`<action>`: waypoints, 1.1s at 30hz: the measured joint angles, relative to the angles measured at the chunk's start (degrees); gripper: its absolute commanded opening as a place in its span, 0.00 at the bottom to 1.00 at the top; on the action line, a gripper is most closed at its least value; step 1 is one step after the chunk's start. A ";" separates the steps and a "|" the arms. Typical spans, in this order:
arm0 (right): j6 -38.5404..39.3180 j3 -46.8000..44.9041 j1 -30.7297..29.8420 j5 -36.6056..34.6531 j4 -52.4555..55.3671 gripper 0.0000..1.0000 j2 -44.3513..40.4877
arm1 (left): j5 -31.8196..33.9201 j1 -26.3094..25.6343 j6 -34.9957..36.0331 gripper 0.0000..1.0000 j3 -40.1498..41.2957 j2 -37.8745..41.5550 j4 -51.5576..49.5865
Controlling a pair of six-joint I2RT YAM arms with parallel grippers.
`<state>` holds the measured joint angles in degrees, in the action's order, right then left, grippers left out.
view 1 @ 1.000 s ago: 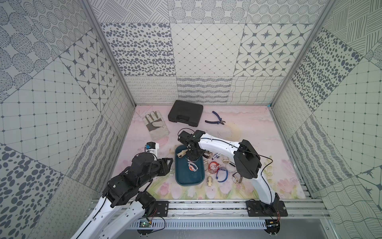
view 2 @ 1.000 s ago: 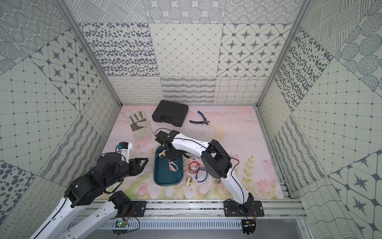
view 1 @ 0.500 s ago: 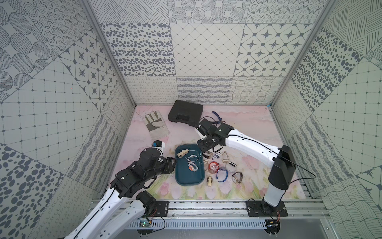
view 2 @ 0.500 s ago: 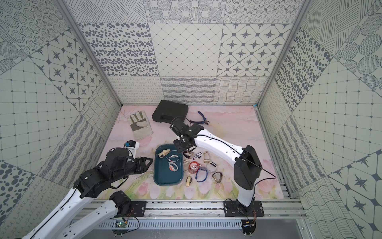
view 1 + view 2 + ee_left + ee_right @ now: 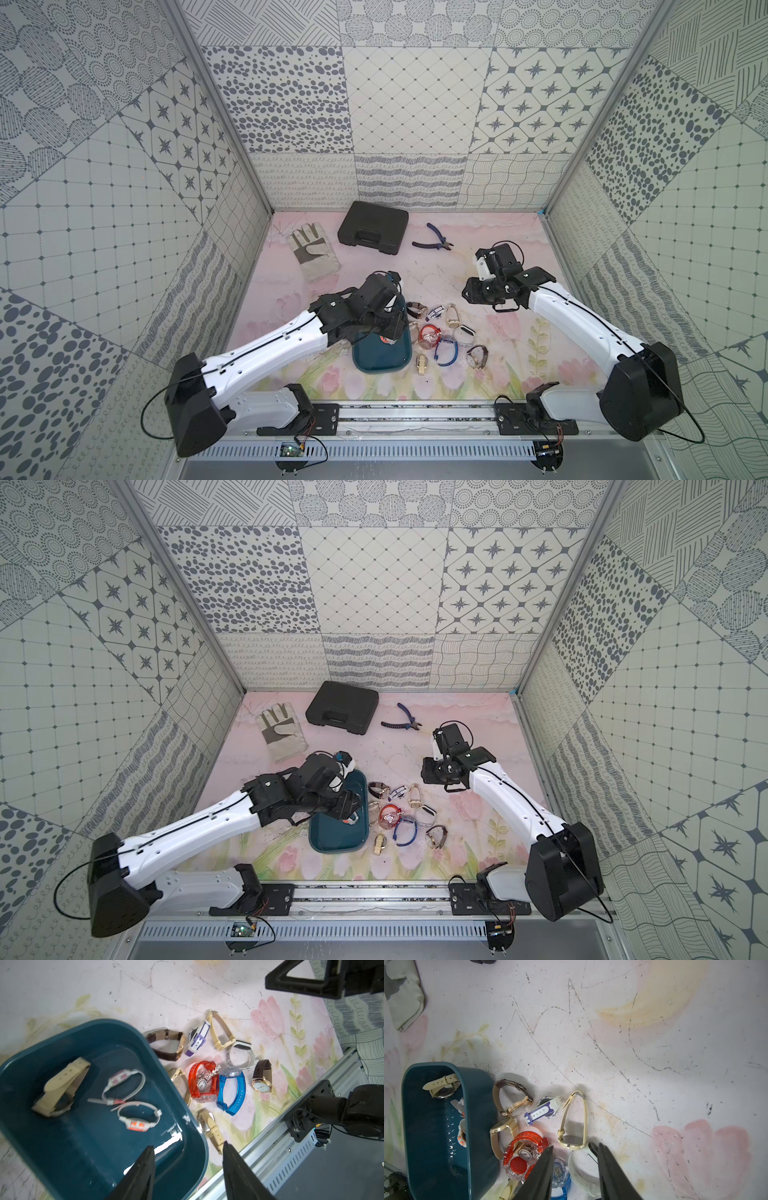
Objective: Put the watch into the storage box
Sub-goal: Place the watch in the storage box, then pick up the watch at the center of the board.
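Observation:
The storage box (image 5: 376,362) is a dark teal tray at the front middle of the mat. It holds a beige-strap watch (image 5: 60,1086) and two pale-band watches with red faces (image 5: 124,1084). Several more watches lie in a pile (image 5: 440,336) just right of it, among them a clear red one (image 5: 203,1080) and a blue one (image 5: 232,1093). My left gripper (image 5: 187,1145) hovers open and empty over the tray's near corner. My right gripper (image 5: 575,1146) hangs open and empty above the pile's far right side, clear of the tray.
A black hard case (image 5: 372,227), blue-handled pliers (image 5: 432,241) and a work glove (image 5: 313,253) lie at the back of the mat. The metal rail (image 5: 415,415) with both arm bases runs along the front edge. Patterned walls close in three sides.
The right arm has pulled away from the tray, first toward the back, then out to the right. The left arm has swung in over the tray. Three watches now lie in the tray.

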<state>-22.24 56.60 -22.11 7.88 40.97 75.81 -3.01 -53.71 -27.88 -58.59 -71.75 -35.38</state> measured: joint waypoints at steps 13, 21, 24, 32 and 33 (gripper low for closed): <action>-0.11 -7.82 11.32 5.92 -3.32 0.40 -8.20 | 3.98 -7.63 9.51 0.50 -18.58 -29.92 4.33; -0.04 -8.00 11.65 8.13 -4.42 0.40 -8.37 | 12.61 -9.99 14.12 0.48 -26.27 -39.80 3.91; 0.15 -8.00 11.69 8.46 -4.68 0.40 -8.35 | 15.98 -10.21 15.89 0.48 -28.50 -42.60 3.43; 0.17 -8.31 12.04 8.94 -5.14 0.40 -8.35 | 23.08 -10.34 19.10 0.45 -31.82 -47.67 2.73; 0.17 -8.41 12.04 9.05 -5.18 0.40 -8.35 | 23.85 -10.34 19.43 0.45 -32.11 -48.09 2.73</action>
<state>-22.06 48.18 -10.07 16.93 35.79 67.46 20.84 -64.05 -8.45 -90.70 -119.83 -32.64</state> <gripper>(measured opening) 0.398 0.456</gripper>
